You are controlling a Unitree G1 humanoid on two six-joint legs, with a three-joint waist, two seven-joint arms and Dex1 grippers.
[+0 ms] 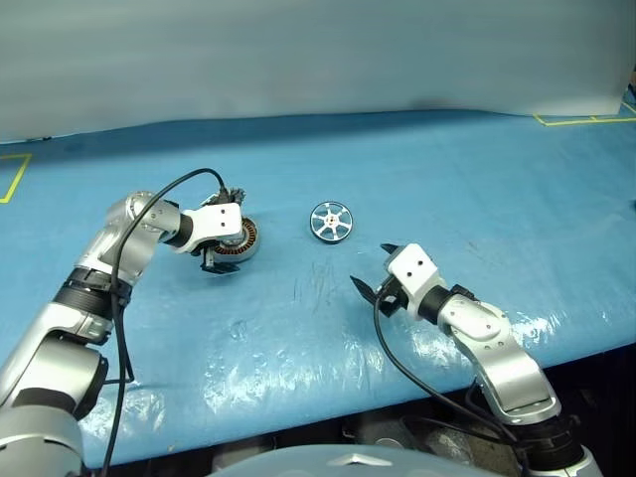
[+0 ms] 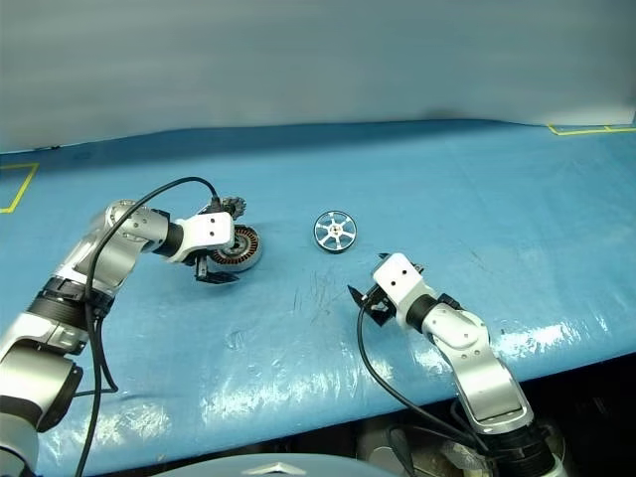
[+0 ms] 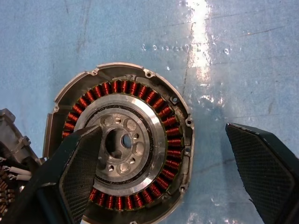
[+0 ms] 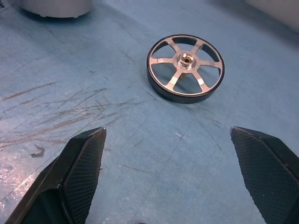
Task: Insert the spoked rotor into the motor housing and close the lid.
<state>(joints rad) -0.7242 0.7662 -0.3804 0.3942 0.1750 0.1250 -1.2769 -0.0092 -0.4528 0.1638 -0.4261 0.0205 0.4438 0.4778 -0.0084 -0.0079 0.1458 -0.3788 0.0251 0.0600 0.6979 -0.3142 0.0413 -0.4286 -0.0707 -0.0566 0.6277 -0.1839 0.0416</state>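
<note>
Right end effector (image 1: 376, 270) gapes open, facing the spoked rotor (image 1: 331, 221) flat on the surface (image 1: 447, 179); rigid, slick metal, so pinch its rim. Left end effector (image 3: 163, 172), open, straddles the motor housing's rim.

- Bare blue table (image 1: 417, 179) lies between right gripper (image 4: 168, 177) and spoked rotor (image 4: 185, 68); approach unobstructed.
- Left gripper (image 1: 221, 260) overhangs motor housing (image 3: 122, 140), blocking access from above.

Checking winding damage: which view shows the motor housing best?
Left wrist view: the motor housing appears from straight above, with its copper winding ring and central hub plain, one finger overlapping its edge. In both eye views it is small and half hidden behind the left gripper. The right wrist view looks at the rotor instead.
</note>
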